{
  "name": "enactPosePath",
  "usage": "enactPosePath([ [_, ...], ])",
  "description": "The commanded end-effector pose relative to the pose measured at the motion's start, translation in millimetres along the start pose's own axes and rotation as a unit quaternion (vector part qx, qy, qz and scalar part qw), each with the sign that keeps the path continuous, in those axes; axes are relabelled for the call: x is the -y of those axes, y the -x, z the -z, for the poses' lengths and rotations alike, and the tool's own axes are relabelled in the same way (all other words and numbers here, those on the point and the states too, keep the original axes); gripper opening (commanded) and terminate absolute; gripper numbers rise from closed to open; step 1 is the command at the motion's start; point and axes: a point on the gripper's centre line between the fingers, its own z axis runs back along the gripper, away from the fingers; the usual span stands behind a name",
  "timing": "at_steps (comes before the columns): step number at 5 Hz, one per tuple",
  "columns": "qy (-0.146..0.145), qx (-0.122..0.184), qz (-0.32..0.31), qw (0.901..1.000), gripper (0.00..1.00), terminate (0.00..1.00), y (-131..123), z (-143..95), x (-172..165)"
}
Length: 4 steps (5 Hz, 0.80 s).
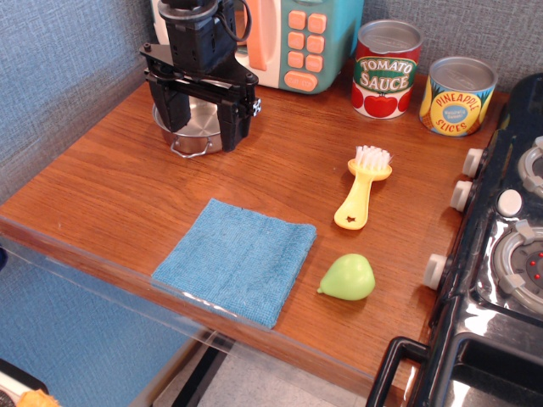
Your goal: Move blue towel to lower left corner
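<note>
The blue towel [236,259] lies flat on the reddish-brown wooden tabletop, near the front edge and about midway along it. The lower left corner [34,216] of the tabletop is bare wood. My gripper [202,114] is black and hangs at the back left, well away from the towel, over a small steel pot [193,127]. Its fingers [233,119] are spread apart and hold nothing.
A toy microwave [293,38] stands at the back. A tomato sauce can [386,69] and a pineapple slices can [458,95] stand at the back right. A yellow brush [363,188] and a green pear [348,277] lie right of the towel. A toy stove [501,254] fills the right edge.
</note>
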Motion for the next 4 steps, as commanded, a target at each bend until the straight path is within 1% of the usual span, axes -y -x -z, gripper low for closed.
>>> enactPosePath([
  [1, 0.0, 0.0, 0.0, 1.0, 1.0, 0.0, 0, 0, 0],
  [2, -0.006, -0.005, 0.009, 0.9999, 1.0, 0.0, 24, 11, 10],
  [3, -0.01, -0.018, 0.022, 0.9996, 1.0, 0.0, 46, 28, 20],
  [4, -0.025, -0.029, 0.035, 0.9986, 1.0, 0.0, 61, 45, 34],
])
